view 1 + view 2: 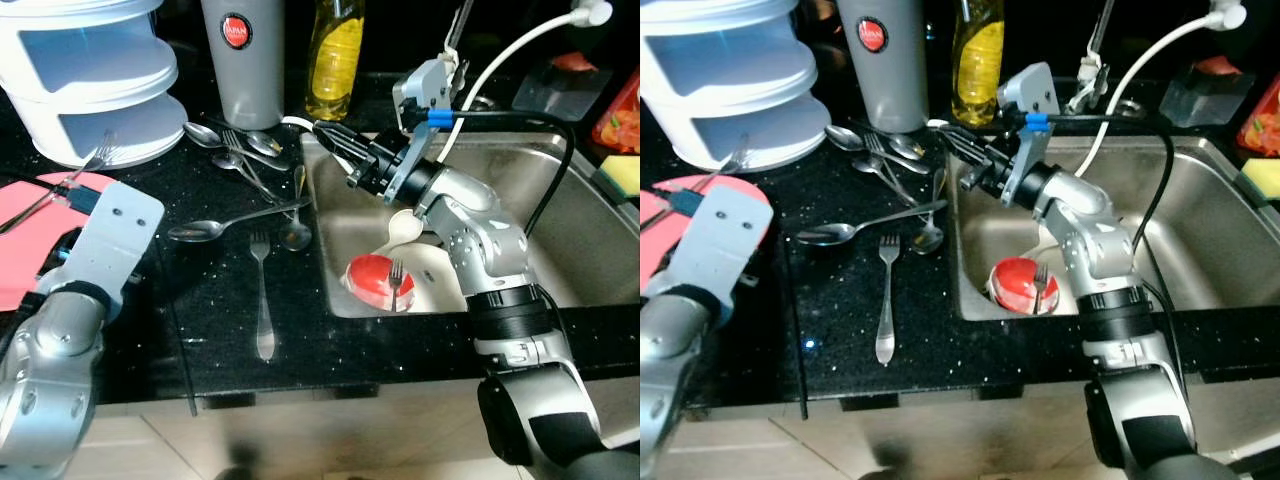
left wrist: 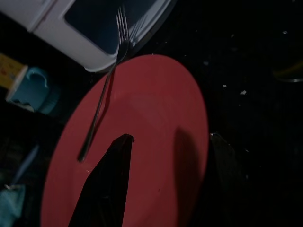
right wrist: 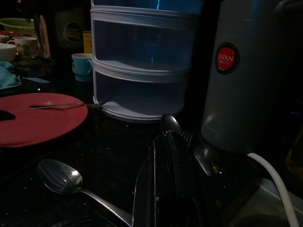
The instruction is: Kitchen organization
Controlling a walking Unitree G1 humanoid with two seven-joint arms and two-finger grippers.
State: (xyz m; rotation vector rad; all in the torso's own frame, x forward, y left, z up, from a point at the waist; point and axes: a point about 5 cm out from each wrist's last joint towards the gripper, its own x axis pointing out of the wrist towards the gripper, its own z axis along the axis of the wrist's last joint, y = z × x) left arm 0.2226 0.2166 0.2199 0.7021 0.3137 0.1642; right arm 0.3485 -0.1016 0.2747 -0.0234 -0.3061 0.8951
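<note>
Cutlery lay scattered on the black countertop (image 1: pixel 210 330), left of the right gripper (image 1: pixel 330 135): several spoons (image 1: pixel 205 230) and forks (image 1: pixel 263 290), loose and partly crossed. Judged from their look, they were stiff polished metal, light and slippery, lying flat on stone; the handle near its middle seemed the surest place to take hold.

Far left, the left gripper (image 2: pixel 120 142) hovered over a red plate (image 2: pixel 156 118), which carried one fork (image 2: pixel 106 90) whose tines reached the foot of the white tiered container (image 1: pixel 85 80). Its fingers were parted. The container's tiers appeared empty, though their tinted walls hid much.

Behind the utensils stood a grey canister (image 1: pixel 240 60) with a red badge and a bottle of yellow liquid (image 1: pixel 335 55).

The right gripper hung at the sink's left rim, pointing toward the spoons at the canister's foot; its fingers looked pressed together, holding nothing visible.

Below and right of it, the steel sink (image 1: pixel 560 210) held a red bowl (image 1: pixel 375 280) with a fork (image 1: pixel 396 280) resting on it, and a white dish (image 1: pixel 405 225).
</note>
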